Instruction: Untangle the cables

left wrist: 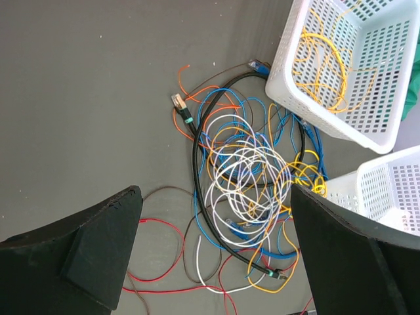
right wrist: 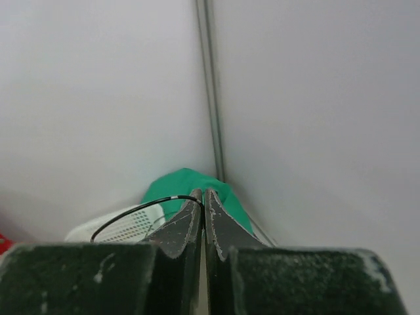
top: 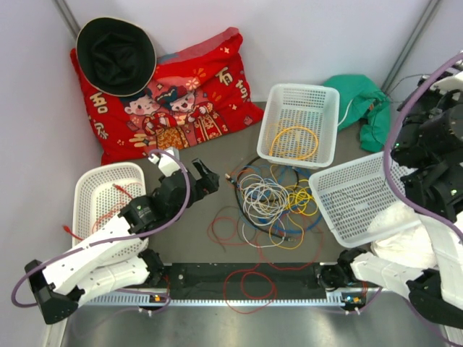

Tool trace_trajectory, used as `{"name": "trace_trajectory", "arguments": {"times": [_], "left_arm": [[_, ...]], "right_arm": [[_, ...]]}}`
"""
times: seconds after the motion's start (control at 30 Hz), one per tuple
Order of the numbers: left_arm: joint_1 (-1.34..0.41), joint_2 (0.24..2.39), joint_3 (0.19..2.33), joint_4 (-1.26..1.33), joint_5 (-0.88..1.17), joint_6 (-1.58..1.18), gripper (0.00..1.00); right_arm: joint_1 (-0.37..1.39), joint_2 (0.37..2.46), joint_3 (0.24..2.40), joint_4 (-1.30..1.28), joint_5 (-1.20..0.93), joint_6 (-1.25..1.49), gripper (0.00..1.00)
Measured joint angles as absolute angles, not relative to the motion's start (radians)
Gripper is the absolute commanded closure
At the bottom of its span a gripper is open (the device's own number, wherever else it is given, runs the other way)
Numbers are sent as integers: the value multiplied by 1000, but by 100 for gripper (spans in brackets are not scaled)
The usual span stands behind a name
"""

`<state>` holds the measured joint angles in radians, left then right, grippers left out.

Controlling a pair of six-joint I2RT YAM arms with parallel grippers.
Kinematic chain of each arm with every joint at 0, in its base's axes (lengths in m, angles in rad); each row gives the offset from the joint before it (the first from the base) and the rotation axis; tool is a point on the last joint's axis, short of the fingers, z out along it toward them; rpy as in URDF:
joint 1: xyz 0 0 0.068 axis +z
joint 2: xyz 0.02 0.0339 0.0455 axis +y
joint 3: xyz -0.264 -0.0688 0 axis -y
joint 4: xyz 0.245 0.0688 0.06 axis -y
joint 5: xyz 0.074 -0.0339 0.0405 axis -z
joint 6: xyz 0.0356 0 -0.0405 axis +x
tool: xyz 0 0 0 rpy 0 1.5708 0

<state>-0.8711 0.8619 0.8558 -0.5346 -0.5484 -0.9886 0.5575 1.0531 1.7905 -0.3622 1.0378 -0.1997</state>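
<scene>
Nearest the arm bases, a red cable (top: 249,283) loops over the tabletop's (top: 242,148) front edge. Just beyond it the left end effector (left wrist: 215,193) hangs with fingers spread wide, beside the tangled cables (top: 273,199) heaped mid-tabletop. Further back a yellow coil (top: 293,142) lies in the far basket (top: 327,97), while the raised right end effector (right wrist: 204,197) is pressed together, nipping a thin black wire (right wrist: 141,205).
</scene>
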Motion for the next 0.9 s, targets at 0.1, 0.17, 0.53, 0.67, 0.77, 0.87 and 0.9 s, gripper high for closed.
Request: {"name": "trace_trajectory", "arguments": {"times": [0.1,0.17,0.53,0.67,0.77,0.87,0.9], "left_arm": [[-871,865,854,-535,-539,-988,1],[-871,869,854,-537,-537,-985,1],[-871,866,836,-545,-520,-978,1],[-871,867,803,-542,-493,-996,1],[-871,869,783,-543,-470,-1001,1],[-871,883,781,-538,-452,-999,1],[-871,890,782,-538,-446,-996,1]], "right_arm": [[479,1004,1664,-347,1029,-177,100],[418,982,1570,-359,1017,-130,100],[140,941,1242,-604,862,295,100],[89,924,1148,-696,778,467,46],[80,924,1095,-731,728,539,7],[80,896,1027,-750,661,579,1],[81,878,1013,-753,644,583,1]]}}
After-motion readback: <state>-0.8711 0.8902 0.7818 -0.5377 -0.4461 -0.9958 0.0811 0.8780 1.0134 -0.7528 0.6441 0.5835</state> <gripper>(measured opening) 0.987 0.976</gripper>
